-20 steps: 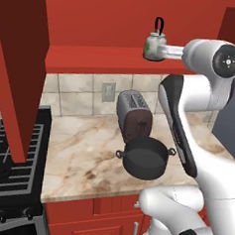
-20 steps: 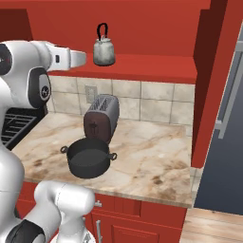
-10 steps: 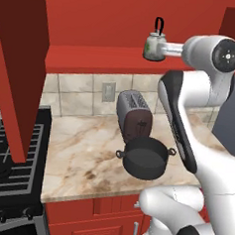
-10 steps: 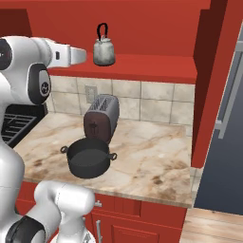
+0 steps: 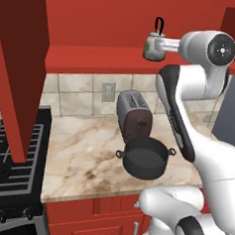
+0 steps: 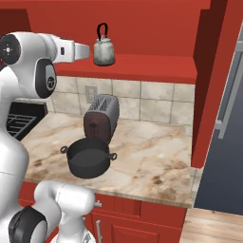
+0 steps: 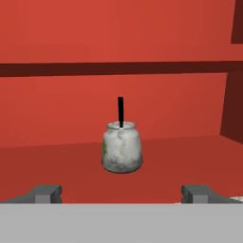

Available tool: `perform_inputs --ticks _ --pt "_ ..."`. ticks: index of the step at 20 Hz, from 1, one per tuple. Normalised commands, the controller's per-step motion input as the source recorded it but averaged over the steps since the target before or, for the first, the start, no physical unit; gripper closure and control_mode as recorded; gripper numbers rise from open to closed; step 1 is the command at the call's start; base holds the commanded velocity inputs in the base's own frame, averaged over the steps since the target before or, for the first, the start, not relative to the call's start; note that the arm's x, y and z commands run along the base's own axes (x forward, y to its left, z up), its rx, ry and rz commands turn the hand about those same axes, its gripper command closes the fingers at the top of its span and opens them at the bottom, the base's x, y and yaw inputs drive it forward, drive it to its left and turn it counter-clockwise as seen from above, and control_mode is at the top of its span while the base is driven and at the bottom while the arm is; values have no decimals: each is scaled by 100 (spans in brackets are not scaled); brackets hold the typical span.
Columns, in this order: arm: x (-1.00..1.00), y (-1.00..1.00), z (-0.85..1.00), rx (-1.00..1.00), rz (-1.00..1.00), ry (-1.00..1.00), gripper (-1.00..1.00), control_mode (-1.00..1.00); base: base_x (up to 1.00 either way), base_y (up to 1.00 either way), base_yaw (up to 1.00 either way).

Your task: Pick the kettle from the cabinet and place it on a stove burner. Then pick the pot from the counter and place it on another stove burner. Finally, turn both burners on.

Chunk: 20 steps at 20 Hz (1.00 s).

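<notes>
A: Listing status. Item one, kettle [image 7: 122,147]: upright on the cabinet [image 5: 94,58] shelf, near its front edge. Gripper [image 7: 122,193]: levelled at it, jaws spread wide on either side, nothing held, short of contact.

B: Item two?

A: Pot [image 5: 145,157]: on the counter [image 5: 82,157], near the front edge, just in front of the toaster [image 5: 133,114], apparently touching it. Untouched.

B: Stove?

A: Burners [image 5: 10,156]: grates bare beyond the counter's left edge.

B: Reckoning?

A: Nothing completed, by my estimate. Remaining: both lifts, both placements, both burners switched on.
</notes>
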Motion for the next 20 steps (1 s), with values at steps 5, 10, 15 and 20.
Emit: perform_inputs --ticks 5,10,15,20 --pt "29 -9 17 0 4 0 -100 -100 0 0 0" --pt "35 -2 2 0 3 0 -100 -100 0 0 0" --pt "45 -3 0 0 2 0 -100 -100 0 0 0" --pt "47 -7 0 -1 0 0 -100 -100 0 0 0"
